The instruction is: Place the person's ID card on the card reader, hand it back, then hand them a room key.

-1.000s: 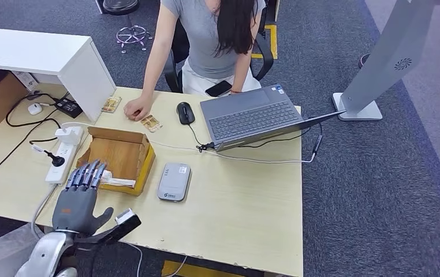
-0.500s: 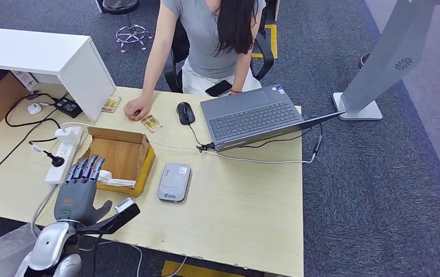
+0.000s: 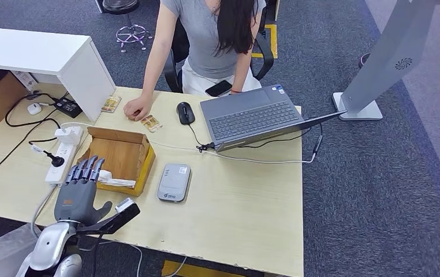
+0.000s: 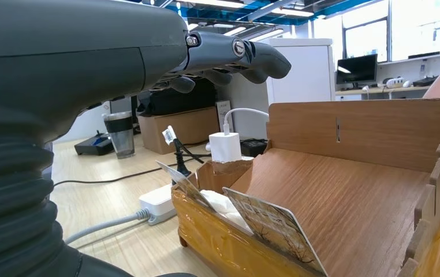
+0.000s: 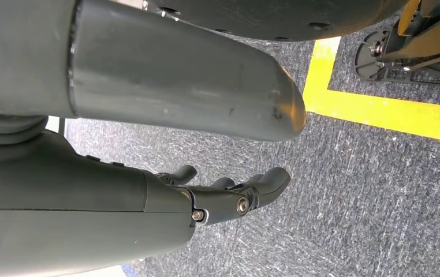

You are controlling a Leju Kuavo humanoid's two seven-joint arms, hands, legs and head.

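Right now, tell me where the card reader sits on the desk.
In the head view, the card reader lies flat on the desk just right of the wooden box, below the laptop.

Card print point(image 4: 269, 228) too small

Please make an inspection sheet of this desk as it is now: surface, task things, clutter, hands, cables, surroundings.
Surface: light wooden desk.
Job's things: card reader flat beside the wooden box, which holds cards; a card lies by the person's hand.
Clutter: laptop, mouse.
Hands: left hand open, at the box; right hand hangs open over carpet.
Cables: power strip, laptop cable.
Surroundings: seated person, white cabinet.
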